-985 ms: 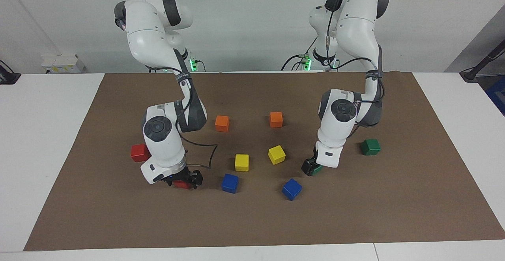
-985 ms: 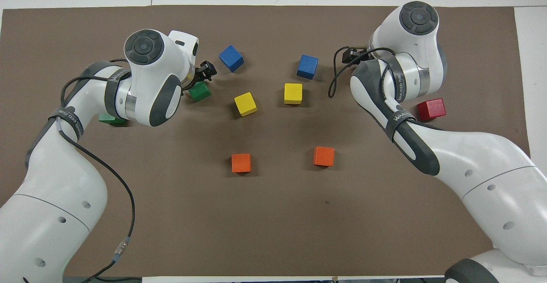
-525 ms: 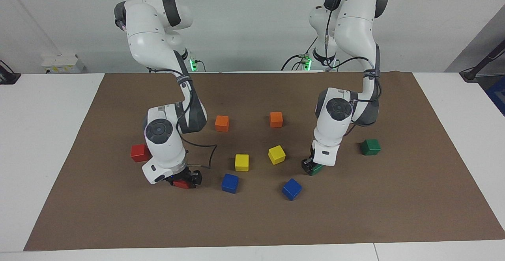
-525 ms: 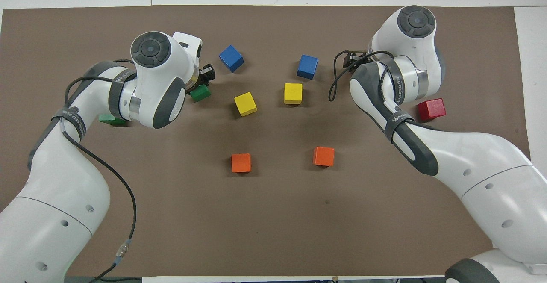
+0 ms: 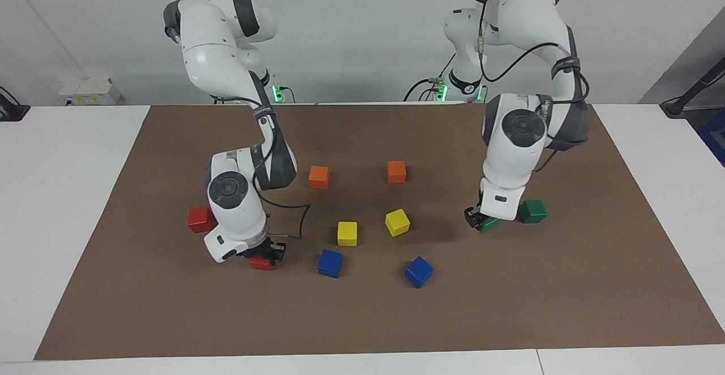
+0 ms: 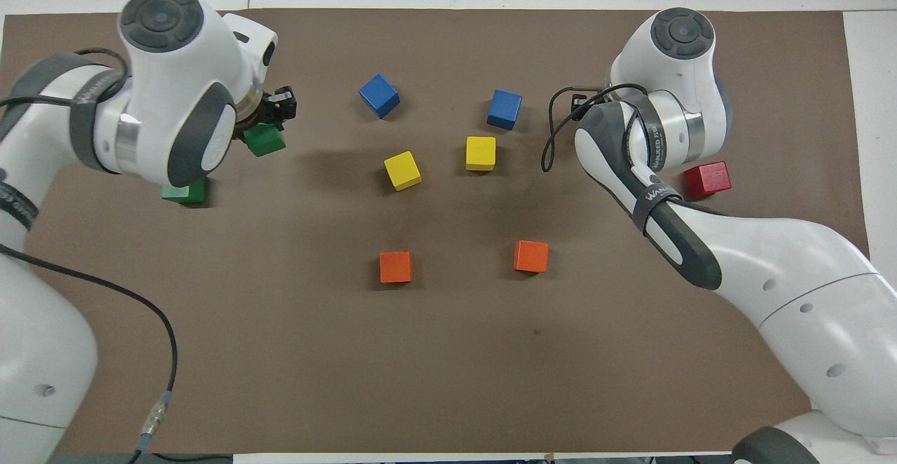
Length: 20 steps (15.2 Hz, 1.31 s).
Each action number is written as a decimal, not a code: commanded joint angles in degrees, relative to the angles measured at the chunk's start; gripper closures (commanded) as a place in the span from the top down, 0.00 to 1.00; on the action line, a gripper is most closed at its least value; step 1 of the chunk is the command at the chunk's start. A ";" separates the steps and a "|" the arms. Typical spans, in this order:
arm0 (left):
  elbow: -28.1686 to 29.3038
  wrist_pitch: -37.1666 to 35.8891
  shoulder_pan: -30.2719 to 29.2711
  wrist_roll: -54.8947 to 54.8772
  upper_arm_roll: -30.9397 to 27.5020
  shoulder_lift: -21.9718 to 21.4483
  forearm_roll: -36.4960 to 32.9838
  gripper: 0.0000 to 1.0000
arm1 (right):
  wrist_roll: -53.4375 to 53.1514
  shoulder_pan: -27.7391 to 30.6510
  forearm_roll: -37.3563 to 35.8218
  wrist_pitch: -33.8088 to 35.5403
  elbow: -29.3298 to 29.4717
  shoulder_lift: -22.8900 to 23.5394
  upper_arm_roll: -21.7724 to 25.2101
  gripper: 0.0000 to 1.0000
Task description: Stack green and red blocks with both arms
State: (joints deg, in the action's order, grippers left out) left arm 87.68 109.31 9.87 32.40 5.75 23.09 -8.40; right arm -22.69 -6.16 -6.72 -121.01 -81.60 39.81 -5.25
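Note:
My left gripper (image 5: 481, 221) is shut on a green block (image 5: 490, 225) and holds it well above the mat, close beside the second green block (image 5: 532, 211). In the overhead view the held green block (image 6: 265, 140) shows under the left gripper (image 6: 268, 122), while the second green block (image 6: 183, 193) is partly covered by the arm. My right gripper (image 5: 261, 256) is down at the mat, shut on a red block (image 5: 260, 263). The other red block (image 5: 199, 219) sits nearer to the robots, toward the right arm's end. In the overhead view only this free red block (image 6: 708, 178) shows.
Between the arms on the brown mat (image 5: 362, 318) lie two orange cubes (image 5: 319, 177) (image 5: 396, 171), two yellow cubes (image 5: 347, 233) (image 5: 397, 222) and two blue cubes (image 5: 330, 263) (image 5: 418, 271). White tabletop (image 5: 62, 194) borders the mat.
The left arm rose and carried its green block toward the second green block at its own end. The right gripper closed on the red block and barely moved.

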 commanded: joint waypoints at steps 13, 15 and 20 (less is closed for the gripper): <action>18.48 8.45 -15.66 -38.20 0.14 -8.41 6.63 0.00 | 38.23 13.71 0.66 0.53 -27.81 -25.65 -0.29 0.00; 20.16 9.86 -16.11 -38.20 0.14 -9.02 8.30 0.00 | 41.31 15.74 0.66 -2.89 -30.62 -26.36 -0.29 0.00; 20.08 10.22 -16.11 -38.29 0.05 -9.03 8.40 0.00 | 41.68 16.71 0.66 -7.74 -34.33 -27.24 -0.29 0.00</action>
State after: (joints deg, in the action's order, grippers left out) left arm 105.09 117.71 -5.80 -4.63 5.77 16.44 -1.10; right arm 17.64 9.53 -6.73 -127.03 -113.32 14.73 -4.80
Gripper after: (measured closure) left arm 0.454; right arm 0.458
